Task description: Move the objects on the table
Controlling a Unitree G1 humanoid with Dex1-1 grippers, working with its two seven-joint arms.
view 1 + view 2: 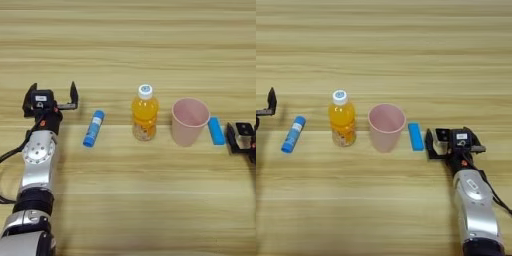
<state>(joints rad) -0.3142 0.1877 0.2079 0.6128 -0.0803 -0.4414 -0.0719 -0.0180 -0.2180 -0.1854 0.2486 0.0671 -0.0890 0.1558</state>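
Bottle [145,113] stands upright mid-table [130,200], glue stick [93,128] lying to its left, pink cup [189,120] to its right, blue block [416,136] flat just beyond the cup. Left gripper [52,96] sits left of the stick, jaws spread wide, holding nothing. Right gripper [453,142] rests near the block, fingers apart and empty

Even, soft light covers the light wooden counter [130,200] with no glare. Short faint shadows hug the small orange-juice bottle with white cap [144,113] and the pink plastic cup [189,120]. Everything looks slightly soft.
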